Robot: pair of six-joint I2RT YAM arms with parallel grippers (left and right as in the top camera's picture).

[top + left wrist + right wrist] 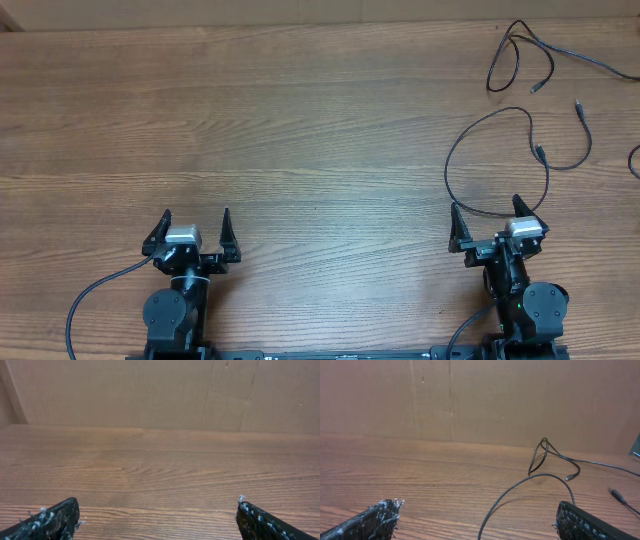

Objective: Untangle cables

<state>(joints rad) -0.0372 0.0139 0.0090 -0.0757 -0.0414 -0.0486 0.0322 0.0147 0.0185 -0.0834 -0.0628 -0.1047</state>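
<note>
Thin black cables lie on the wooden table at the right. One cable (pixel 470 135) makes a wide loop whose near end lies on the table, well below the fingers of my right gripper (pixel 485 207); the same loop (pixel 520 487) shows in the right wrist view. A second cable (pixel 520 55) lies folded at the far right corner, seen also as a small standing loop (pixel 542 455). The right gripper (pixel 477 510) is open, holding nothing. My left gripper (pixel 196 215) stands open over bare wood at the near left, and its wrist view (pixel 157 510) shows no cable.
A loose plug end (pixel 579 105) lies right of the big loop, and another cable piece (pixel 634 160) shows at the right edge. A brown cardboard wall (pixel 480 395) stands behind the table's far edge.
</note>
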